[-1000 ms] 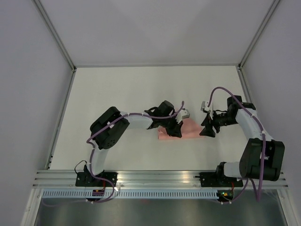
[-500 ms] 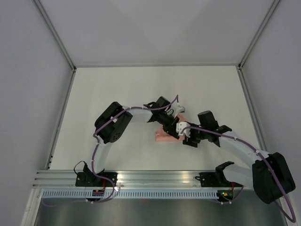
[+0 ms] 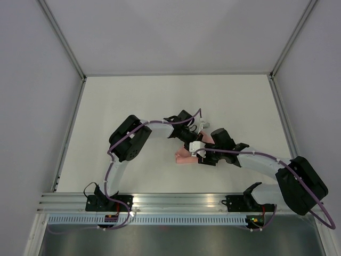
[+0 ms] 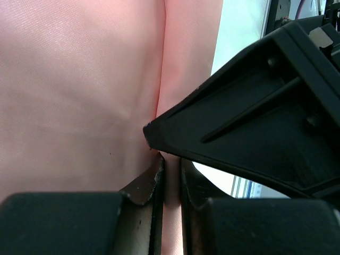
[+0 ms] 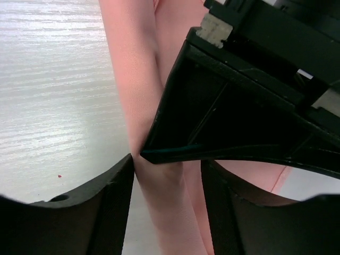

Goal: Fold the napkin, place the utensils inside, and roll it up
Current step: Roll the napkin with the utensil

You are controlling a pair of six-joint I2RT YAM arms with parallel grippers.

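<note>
"As the two arms crowded together over the white surface (image 3: pixel 133 101), where did the napkin (image 3: pixel 184 158) lie?"

"On the surface between them, under both wrists, only partly gathered into a narrow pink roll."

"And the left gripper (image 4: pixel 171 166)?"

"Its arm stood up to a sharply bent elbow, the forearm angled rightward and down. Its fingers (image 4: pixel 142 187) were pinched almost together on a thin fold of the pink cloth."

"The right?"

"The right arm lay low, stretched leftward from a folded elbow. The right gripper (image 5: pixel 167 164) was spread, its fingers (image 5: pixel 114 196) straddling the roll. One touched the fabric and the other stood just clear, with the left gripper's black body directly in front."
</note>
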